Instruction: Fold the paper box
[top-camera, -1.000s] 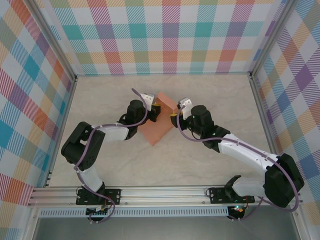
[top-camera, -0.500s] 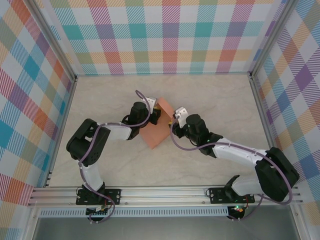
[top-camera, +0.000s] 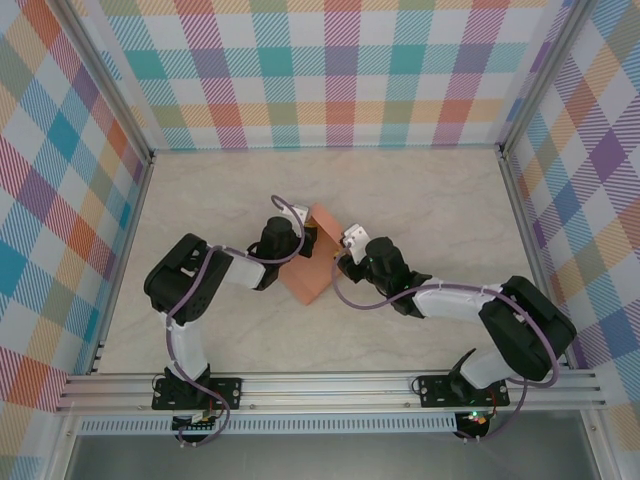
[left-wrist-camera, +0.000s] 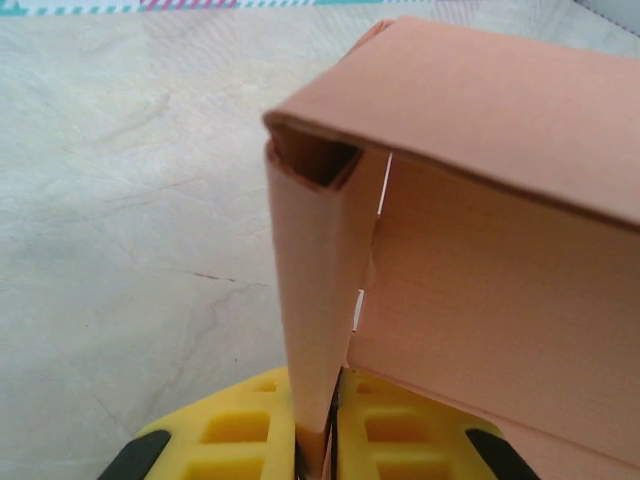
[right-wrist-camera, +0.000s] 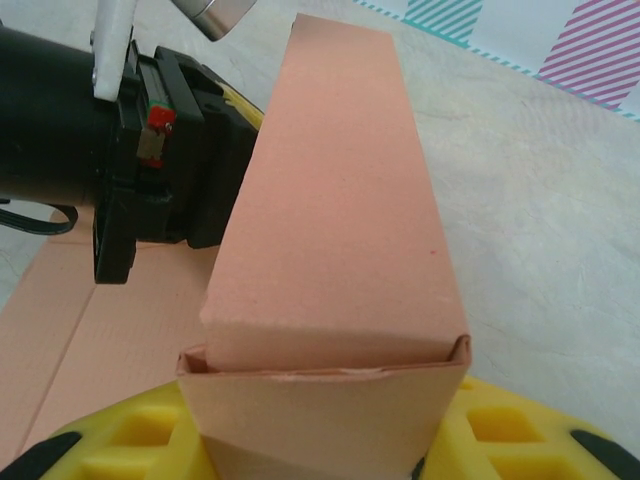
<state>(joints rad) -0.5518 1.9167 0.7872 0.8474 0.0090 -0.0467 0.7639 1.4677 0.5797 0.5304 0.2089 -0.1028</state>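
Note:
The salmon-orange paper box (top-camera: 308, 275) lies mid-table between both arms, partly folded. In the left wrist view, its raised wall (left-wrist-camera: 480, 230) stands to the right, and a thin upright flap (left-wrist-camera: 315, 320) runs down between my yellow fingers (left-wrist-camera: 220, 430). My left gripper (top-camera: 306, 242) (left-wrist-camera: 325, 450) is shut on that flap. The right gripper (top-camera: 340, 262) (right-wrist-camera: 320, 445) is shut on the end of a folded rectangular section (right-wrist-camera: 340, 200), one yellow finger (right-wrist-camera: 520, 430) on each side. The box's flat panel (right-wrist-camera: 80, 330) lies to the left below it.
The marbled table (top-camera: 430, 200) has free room on all sides of the box. Plaid walls (top-camera: 330, 70) enclose the back and both sides. An aluminium rail (top-camera: 330, 385) runs along the near edge. The left arm's black wrist (right-wrist-camera: 90, 150) sits close beside the folded section.
Both grippers have moved nearer to the front edge, carrying the box with them. The right arm lies lower over the table.

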